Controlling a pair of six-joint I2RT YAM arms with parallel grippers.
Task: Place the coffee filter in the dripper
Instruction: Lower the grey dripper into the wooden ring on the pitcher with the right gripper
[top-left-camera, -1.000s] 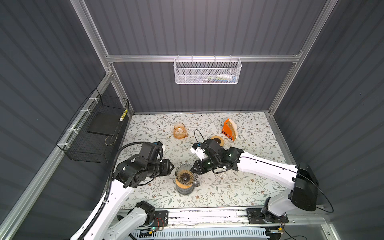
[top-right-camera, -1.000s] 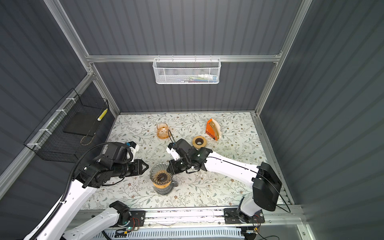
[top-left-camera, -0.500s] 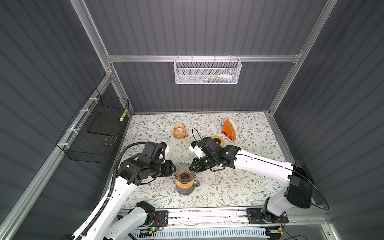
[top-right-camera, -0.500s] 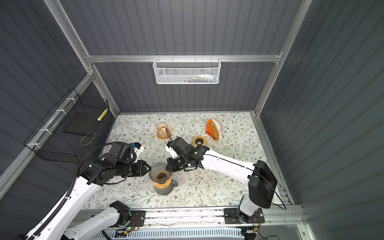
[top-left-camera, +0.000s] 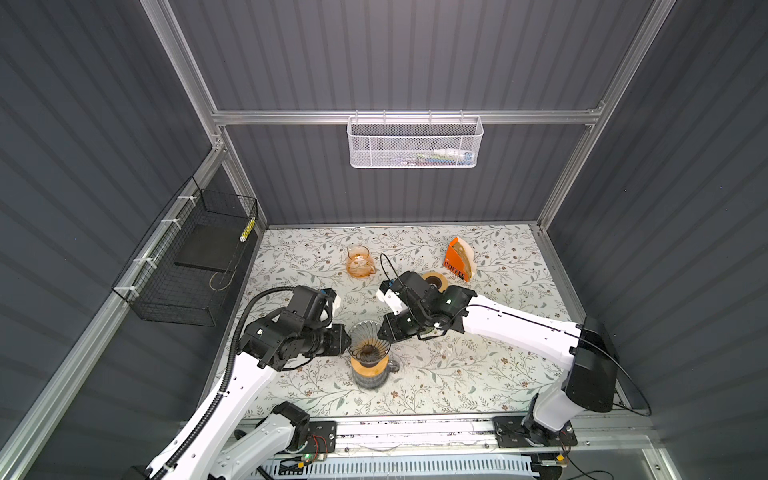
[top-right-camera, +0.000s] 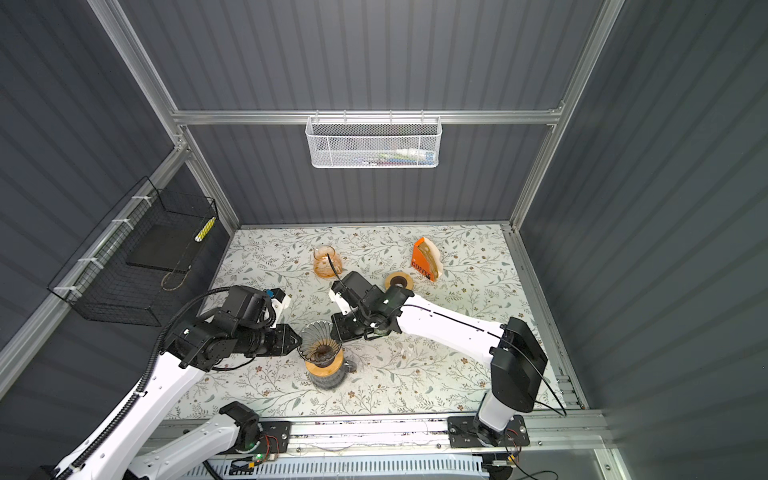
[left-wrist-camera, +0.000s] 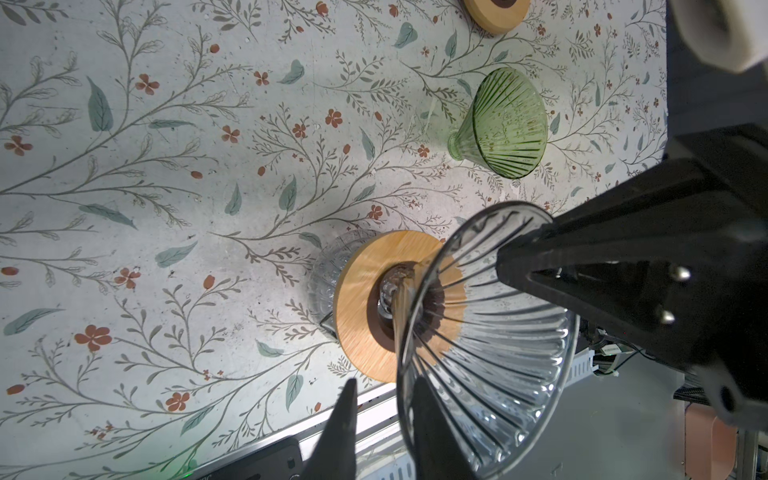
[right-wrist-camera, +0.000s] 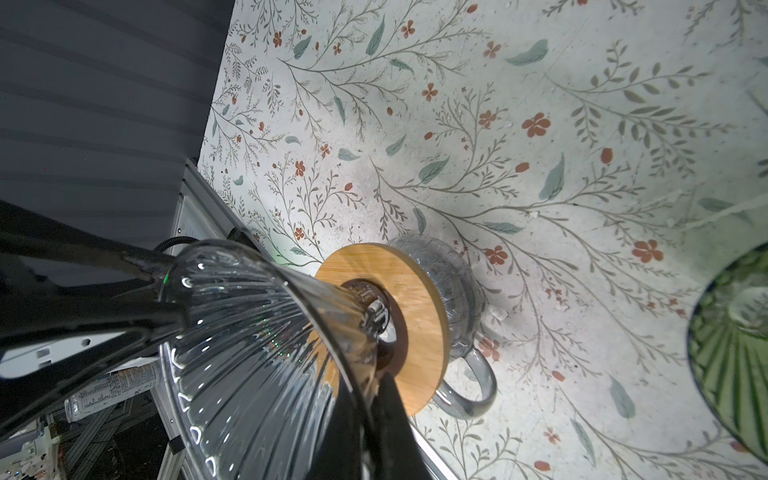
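Two tools flank the clear dripper low in the middle of a top view: the right tool pinches its rim, the left tool, slightly spread astride the opposite rim, should close softly and level, while the coffee filter sits in its orange box at upper right.

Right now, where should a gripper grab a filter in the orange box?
I'd pinch the filters by their pale upper edge, which stands clear of the box. Come from above on the open right side; the orange wall covers the left.
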